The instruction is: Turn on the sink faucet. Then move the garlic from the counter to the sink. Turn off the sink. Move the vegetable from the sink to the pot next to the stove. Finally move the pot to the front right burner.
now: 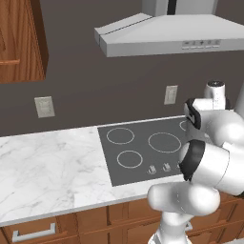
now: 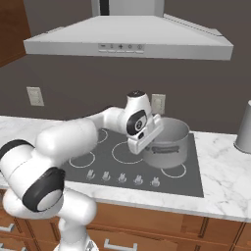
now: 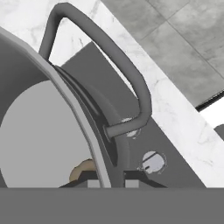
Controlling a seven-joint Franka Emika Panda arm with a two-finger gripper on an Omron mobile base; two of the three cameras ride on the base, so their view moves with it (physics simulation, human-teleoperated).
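Observation:
The grey steel pot [image 2: 167, 142] stands lidless over the right side of the dark stove [image 2: 147, 169], just behind the front right ring. I cannot tell whether it rests or hangs. My gripper [image 2: 145, 139] is shut on the pot's left rim. In the hand view the rim [image 3: 83, 127] runs between my fingertips, the looped side handle [image 3: 114, 52] arches outside the wall, and a tan lump, the garlic [image 3: 82, 169], lies on the pot's floor. White marble counter [image 1: 47, 167] flanks the stove [image 1: 143, 147]. The sink and the sink faucet are out of view.
A grey range hood [image 2: 127, 41] hangs over the cooktop. Knobs [image 2: 122, 179] line the stove's front edge. A grey cylinder [image 2: 244, 128] stands on the counter at far right. Wall outlets [image 1: 44, 106] and a wooden upper cabinet [image 1: 21, 40] sit to the left.

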